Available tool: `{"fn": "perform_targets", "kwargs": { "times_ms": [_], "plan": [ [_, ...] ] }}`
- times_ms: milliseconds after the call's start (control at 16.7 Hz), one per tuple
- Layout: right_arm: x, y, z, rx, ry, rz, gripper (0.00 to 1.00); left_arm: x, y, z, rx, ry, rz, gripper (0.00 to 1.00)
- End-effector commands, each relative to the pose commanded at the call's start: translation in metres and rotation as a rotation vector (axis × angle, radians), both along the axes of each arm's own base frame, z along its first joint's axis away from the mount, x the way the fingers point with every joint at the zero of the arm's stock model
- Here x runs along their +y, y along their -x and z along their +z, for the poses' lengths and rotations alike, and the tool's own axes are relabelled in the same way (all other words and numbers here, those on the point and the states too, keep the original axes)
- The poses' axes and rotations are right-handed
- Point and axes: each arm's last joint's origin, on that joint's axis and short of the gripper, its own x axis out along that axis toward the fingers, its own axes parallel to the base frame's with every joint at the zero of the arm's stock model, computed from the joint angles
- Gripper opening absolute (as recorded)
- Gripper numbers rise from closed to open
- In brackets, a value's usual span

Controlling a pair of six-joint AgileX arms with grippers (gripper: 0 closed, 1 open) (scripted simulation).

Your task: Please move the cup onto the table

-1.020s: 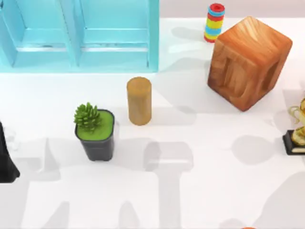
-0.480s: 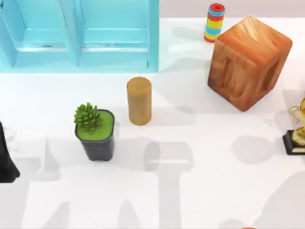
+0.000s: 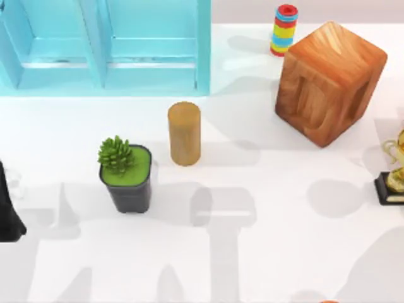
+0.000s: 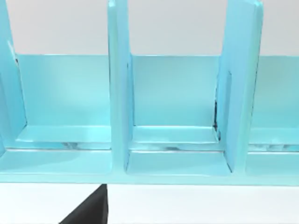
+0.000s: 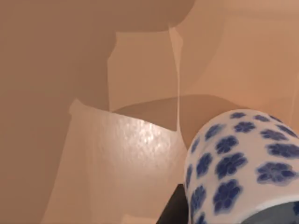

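Here the cup point(image 5: 243, 163), white with blue flower-like dots, shows close up in the right wrist view, lying tilted against warm tan wooden walls point(image 5: 93, 70) and a glossy tan floor point(image 5: 126, 154); this looks like the inside of a wooden hollow, though I cannot say for sure which one. A dark part point(image 5: 173, 210) sits just beside the cup's lower edge, perhaps a piece of the right arm's jaws, and I cannot tell whether those jaws are spread or pinching the cup.

On the white table point(image 3: 284, 252), seen from above, a big wooden cube point(image 3: 330, 82) with a recess in its face stands near the far right corner. A stack of coloured rings point(image 3: 284, 30) stands just behind it at the far edge. A turquoise shelf point(image 3: 104, 47) runs along the far edge from the left corner towards the middle. A tan cylinder point(image 3: 184, 134) stands upright near the table's middle, and a dark pot point(image 3: 129, 178) with a green succulent stands nearer the left edge, close to the cylinder but apart from it. A gold trophy point(image 3: 394, 177) on a black base is cut by the right edge.

The left arm point(image 3: 7, 208) is a dark shape at the table's left edge; its jaws' state cannot be told. Its wrist view faces the shelf's open compartments point(image 4: 173, 116).
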Motion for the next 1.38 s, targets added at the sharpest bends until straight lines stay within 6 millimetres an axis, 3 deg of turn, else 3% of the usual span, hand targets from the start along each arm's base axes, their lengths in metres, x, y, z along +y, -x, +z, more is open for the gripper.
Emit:
{"fn": "perform_targets", "kwargs": {
  "times_ms": [480, 720, 1080, 1380],
  "plan": [
    [0.005, 0.009, 0.008, 0.046, -0.010, -0.061, 0.00, 0.000, 0.000, 0.000, 0.000, 0.000, 0.000, 1.00],
    [0.030, 0.017, 0.037, 0.101, -0.027, -0.111, 0.00, 0.000, 0.000, 0.000, 0.000, 0.000, 0.000, 1.00],
    [0.084, 0.003, 0.091, 0.001, -0.005, -0.016, 0.00, 0.000, 0.000, 0.000, 0.000, 0.000, 0.000, 1.00],
    [0.100, -0.001, 0.101, -0.002, 0.001, -0.002, 0.00, 0.000, 0.000, 0.000, 0.000, 0.000, 0.000, 1.00]
  ]
}}
